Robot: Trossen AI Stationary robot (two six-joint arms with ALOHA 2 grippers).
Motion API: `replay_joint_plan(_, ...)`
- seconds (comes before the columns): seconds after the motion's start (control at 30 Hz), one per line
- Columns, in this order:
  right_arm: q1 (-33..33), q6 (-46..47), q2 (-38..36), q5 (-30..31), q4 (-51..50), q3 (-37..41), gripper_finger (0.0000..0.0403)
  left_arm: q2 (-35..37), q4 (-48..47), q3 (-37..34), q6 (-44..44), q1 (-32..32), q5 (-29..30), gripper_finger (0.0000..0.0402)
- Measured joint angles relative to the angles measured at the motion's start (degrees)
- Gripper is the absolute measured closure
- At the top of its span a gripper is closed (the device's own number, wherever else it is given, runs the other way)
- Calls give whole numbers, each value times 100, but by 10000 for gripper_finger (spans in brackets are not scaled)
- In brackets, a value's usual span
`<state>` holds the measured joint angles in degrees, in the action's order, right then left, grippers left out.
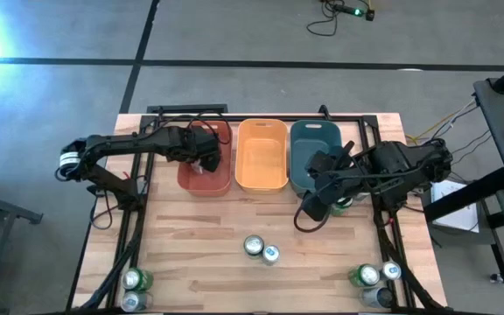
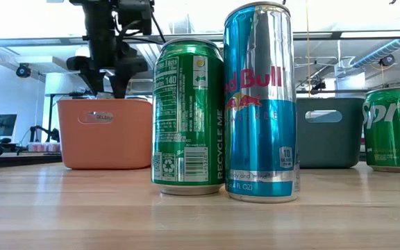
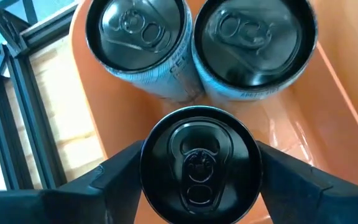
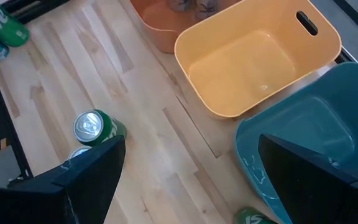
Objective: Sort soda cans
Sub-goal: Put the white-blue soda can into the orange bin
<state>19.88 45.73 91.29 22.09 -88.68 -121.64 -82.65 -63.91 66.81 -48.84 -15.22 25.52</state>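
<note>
Left pincer [image 3: 197, 180] is over the red tub [image 1: 201, 179], fingers clamped on either side of a black can [image 3: 197, 163], with two more cans [image 3: 204, 46] standing upright in the tub just beyond it. Right pincer [image 4: 188, 180] hangs with its fingers wide apart and empty above the worktop [image 1: 199, 245], at the near edge of the teal tub [image 1: 309, 149]; the yellow tub [image 1: 261, 156] sits between the red and teal ones. A green can [image 2: 188, 114] and a blue can [image 2: 261, 101] stand touching at worktop centre, further cans [image 1: 134, 280] grouped at both near corners.
</note>
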Motion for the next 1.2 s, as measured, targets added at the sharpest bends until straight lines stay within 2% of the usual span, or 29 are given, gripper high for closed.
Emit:
replay_joint_plan(0.23, 0, -39, 0, 5, 60, 0, 39, -4, 29, 140, 35, -4, -69, 110)
replay_joint_plan(0.7, 0, -87, 0, 57, 69, -2, 39, 56, -588, 901, 485, -13, -76, 107)
replay_joint_plan(0.8, 30, -197, -5, 245, 77, 113, 39, 186, -587, 1106, 495, 79, -47, 107)
replay_joint_plan(0.97, 212, -345, -4, 200, 82, 753, 39, 667, -296, 1392, 731, 539, 103, 107)
replay_joint_plan(1.1, 524, -246, -4, -156, 60, 1450, 39, 1218, 486, 1259, 957, 1139, 111, 106)
replay_joint_plan(1.2, 833, -24, -2, -672, 30, 2032, 39, 1560, 1272, 941, 1248, 1647, 114, 106)
